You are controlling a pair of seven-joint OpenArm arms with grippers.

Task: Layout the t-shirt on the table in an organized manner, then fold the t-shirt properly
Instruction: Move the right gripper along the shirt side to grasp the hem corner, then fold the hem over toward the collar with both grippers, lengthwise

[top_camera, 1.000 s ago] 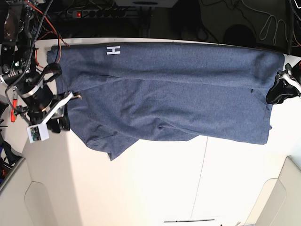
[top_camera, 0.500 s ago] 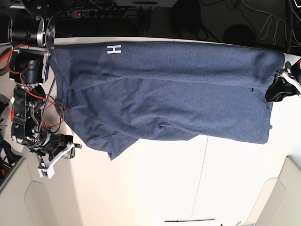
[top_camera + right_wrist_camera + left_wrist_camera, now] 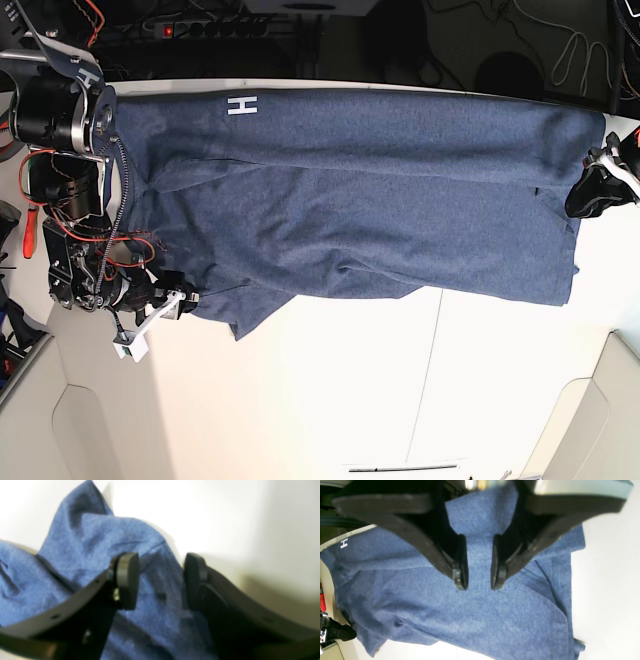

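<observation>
The navy t-shirt (image 3: 350,190) lies spread across the far half of the off-white table (image 3: 400,390), with a white "H" (image 3: 241,105) near its far edge. On the left of the base view, my right gripper (image 3: 185,298) is at the shirt's near-left corner. In the right wrist view, the right gripper (image 3: 160,580) is open, its pads standing either side of a raised fold of t-shirt (image 3: 87,542). At the shirt's right edge is my left gripper (image 3: 588,195). The left gripper (image 3: 478,582) hovers over the t-shirt (image 3: 470,620), jaws apart with nothing pinched.
A thin dark seam (image 3: 432,370) runs across the bare table in front of the shirt. Cables and a power strip (image 3: 215,28) sit behind the far edge. Pale side panels (image 3: 600,420) rise at both near corners. A red-handled tool (image 3: 28,222) lies beside the right arm.
My right arm swung from the shirt's left edge toward the near-left corner, and its jaws opened. The shirt's left edge lies much as it did before. The left arm has not moved.
</observation>
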